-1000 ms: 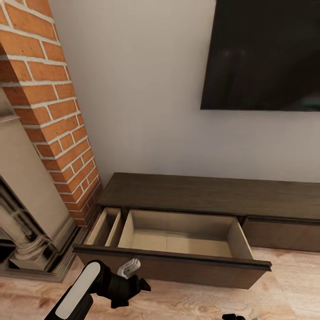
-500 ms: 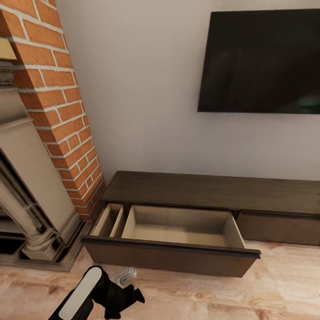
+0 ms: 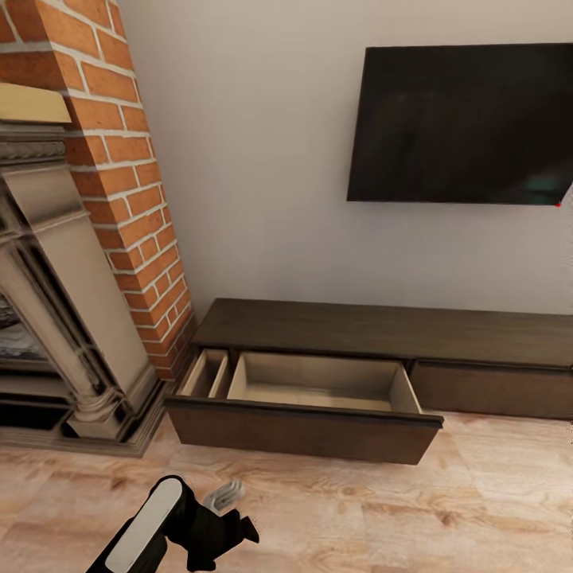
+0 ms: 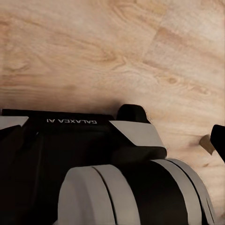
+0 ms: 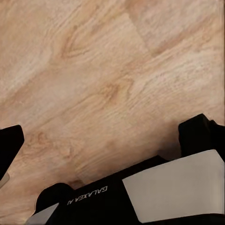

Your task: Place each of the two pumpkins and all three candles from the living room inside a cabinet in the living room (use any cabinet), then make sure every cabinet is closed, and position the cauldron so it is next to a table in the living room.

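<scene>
The long dark brown cabinet (image 3: 382, 330) stands against the wall in the head view. Its left drawer (image 3: 318, 386) is pulled out and its pale beige inside holds nothing; the right front (image 3: 493, 390) is shut. My left gripper (image 3: 226, 496) hangs low over the wood floor, well in front of the drawer, holding nothing. In the left wrist view one black finger (image 4: 218, 140) shows at the picture's edge, and in the right wrist view one black finger (image 5: 9, 146) does too, both over bare floor. The pumpkins, candles, cauldron and table are out of view.
A brick chimney (image 3: 127, 183) and a carved stone fireplace surround (image 3: 72, 318) stand left of the cabinet. A black TV (image 3: 461, 123) hangs on the wall above it. Light wood floor (image 3: 398, 509) spreads in front. My own base (image 4: 70, 154) shows under the wrist cameras.
The whole head picture has shifted: the cabinet and open drawer now look smaller and farther, with more floor and fireplace showing, so the camera has backed away. My left arm holds its pose.
</scene>
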